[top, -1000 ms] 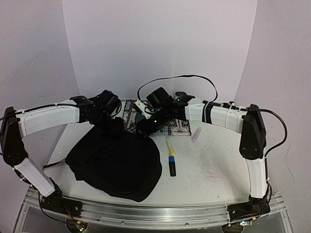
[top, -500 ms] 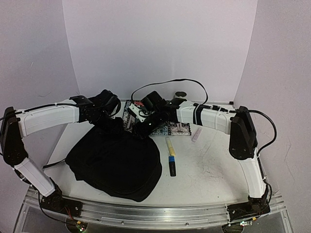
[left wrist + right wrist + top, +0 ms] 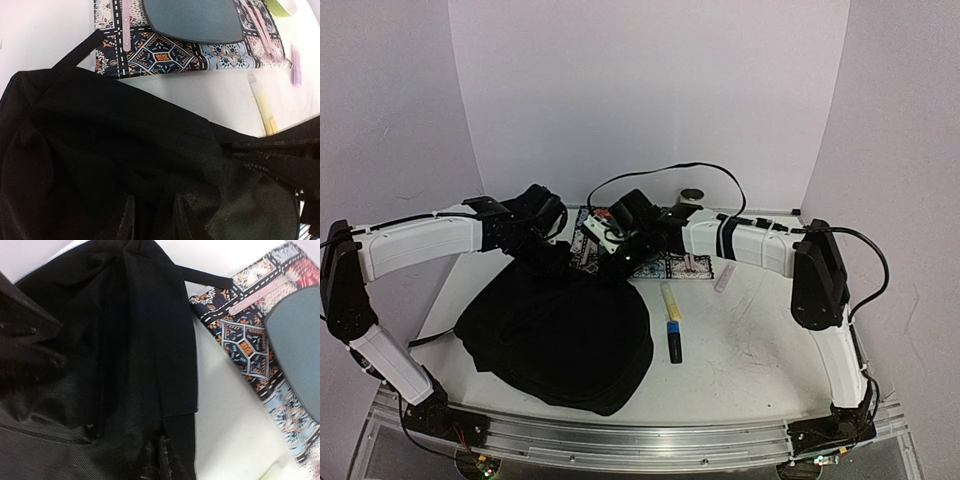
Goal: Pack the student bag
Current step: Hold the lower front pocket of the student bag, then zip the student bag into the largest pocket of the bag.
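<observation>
The student bag (image 3: 560,335), a big soft black backpack, lies flat on the left half of the table. My left gripper (image 3: 548,258) is at its far edge. In the left wrist view this gripper (image 3: 154,220) is shut on a fold of the bag's fabric (image 3: 100,150), with a strap running between the fingers (image 3: 129,220). My right gripper (image 3: 615,268) is at the bag's far right corner. In the right wrist view it (image 3: 157,460) is pinched shut on the bag's black cloth (image 3: 125,340).
A patterned case (image 3: 670,262) with a grey patch (image 3: 192,20) lies just behind the bag. A yellow highlighter (image 3: 670,302) and a dark marker (image 3: 674,340) lie to the bag's right. A pink stick (image 3: 724,277) lies farther right. White walls close the back.
The right arm reached left to the bag's far corner. Both grippers closed on the bag's fabric. The bag has hardly shifted.
</observation>
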